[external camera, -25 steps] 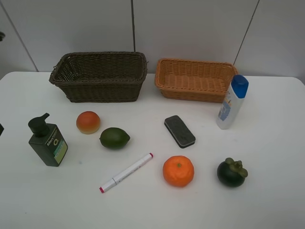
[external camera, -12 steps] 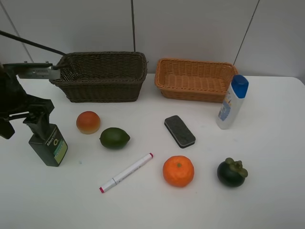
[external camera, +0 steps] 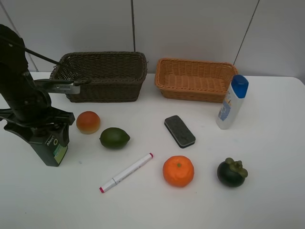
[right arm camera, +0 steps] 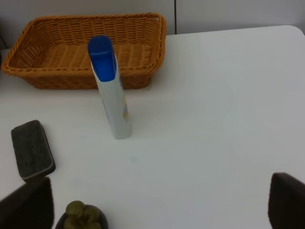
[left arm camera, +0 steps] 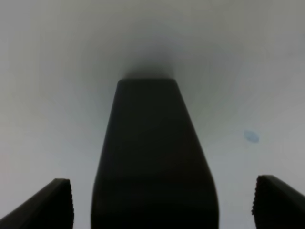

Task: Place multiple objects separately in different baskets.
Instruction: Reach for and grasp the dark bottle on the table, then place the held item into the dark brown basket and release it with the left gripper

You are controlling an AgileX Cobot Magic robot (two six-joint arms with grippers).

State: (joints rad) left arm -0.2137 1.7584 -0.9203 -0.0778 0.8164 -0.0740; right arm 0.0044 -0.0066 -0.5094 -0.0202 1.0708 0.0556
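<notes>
My left gripper (external camera: 38,125) is open and straddles the top of the dark green pump bottle (external camera: 51,149); in the left wrist view the bottle (left arm camera: 152,152) stands between the spread fingertips (left arm camera: 55,205). A red-orange fruit (external camera: 88,122), a green fruit (external camera: 114,138), a pink-tipped marker (external camera: 126,172), a black eraser (external camera: 179,131), an orange fruit (external camera: 178,171) and a dark fruit (external camera: 231,172) lie on the table. The white blue-capped bottle (external camera: 232,101) stands upright. The dark brown basket (external camera: 102,54) and the tan basket (external camera: 195,61) are at the back. My right gripper (right arm camera: 157,205) is open and empty.
The white table (external camera: 267,143) ends at a tiled wall behind the baskets. The right wrist view shows the white bottle (right arm camera: 110,88), the eraser (right arm camera: 32,150), the dark fruit (right arm camera: 81,215) and the tan basket (right arm camera: 86,19). The left arm (external camera: 19,81) rises over the table's left side.
My left arm has come in from the left edge and lowered its open gripper over the pump bottle's top. No object has moved.
</notes>
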